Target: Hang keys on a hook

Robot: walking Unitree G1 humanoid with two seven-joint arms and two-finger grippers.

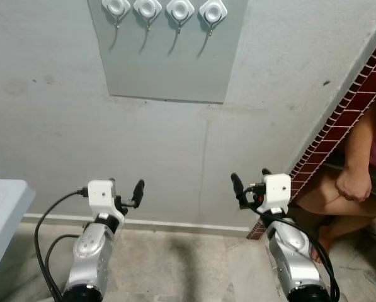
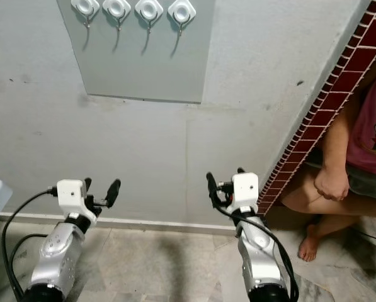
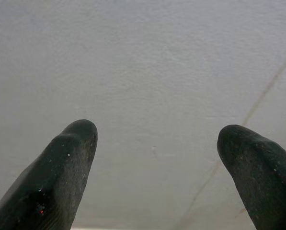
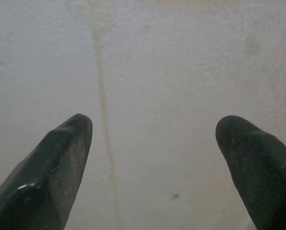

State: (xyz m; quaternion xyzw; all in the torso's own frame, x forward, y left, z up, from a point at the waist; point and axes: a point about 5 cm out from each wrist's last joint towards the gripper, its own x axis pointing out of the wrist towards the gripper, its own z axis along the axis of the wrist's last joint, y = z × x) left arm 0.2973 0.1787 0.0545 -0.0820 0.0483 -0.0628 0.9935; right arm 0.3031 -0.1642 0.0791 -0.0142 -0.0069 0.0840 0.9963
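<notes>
Hooks in a row of four on a grey panel, high on the wall, both grippers low and empty.

Each hook hangs from a white square mount at the panel's top edge; the mounts are cut off by the frame's top in the left eye view, and the thin hook tips show just below them. The wall is plain grey plaster with faint seams, meeting a tiled floor at a pale skirting. Left gripper and right gripper are low in front of the wall well below the panel, fingers spread wide with nothing between them. A pale desk corner shows at far left. At right a red-tiled edge slants down, with a seated person beyond it, partly hidden; the right eye view shows more of them. The left wrist and right wrist views show bare wall between the black fingertips.
</notes>
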